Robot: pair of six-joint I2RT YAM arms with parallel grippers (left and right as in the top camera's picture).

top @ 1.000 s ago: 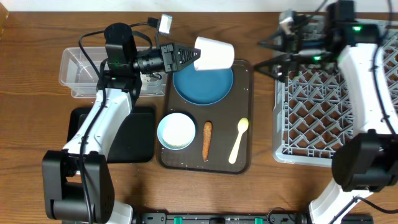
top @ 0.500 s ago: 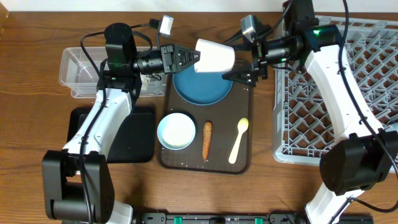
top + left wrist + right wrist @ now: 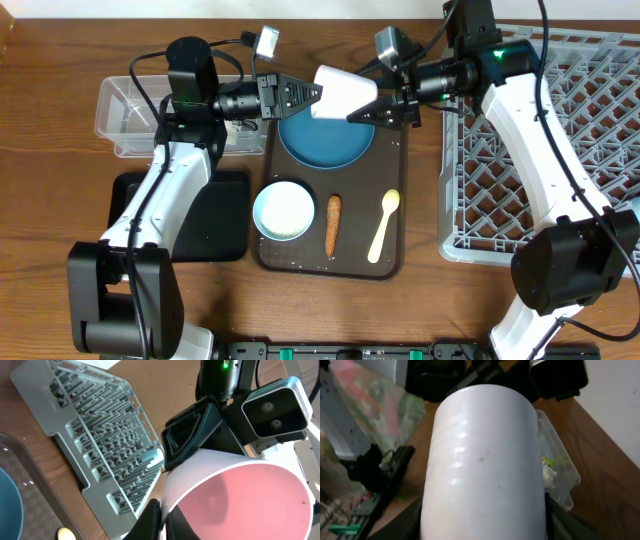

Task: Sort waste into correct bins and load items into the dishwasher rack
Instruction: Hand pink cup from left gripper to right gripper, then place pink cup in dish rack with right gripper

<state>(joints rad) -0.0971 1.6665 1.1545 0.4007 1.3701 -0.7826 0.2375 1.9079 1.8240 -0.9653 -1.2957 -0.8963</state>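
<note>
My left gripper is shut on the rim of the pink cup, white outside and pink inside. It holds the cup on its side above the dark-blue bowl. My right gripper has closed, with a finger on each side of the cup's body. The fingers grip it. The pale-blue bowl, carrot and yellow spoon lie on the brown tray. The grey rack stands at the right. No light-blue cup shows.
The clear tub stands at the back left, with a wrapper and tissue in it. The black tray lies in front of it, under my left arm. Cables trail behind the left arm.
My right arm has swung left from over the rack to the cup and now grips it. My left gripper has held the cup nearly still.
</note>
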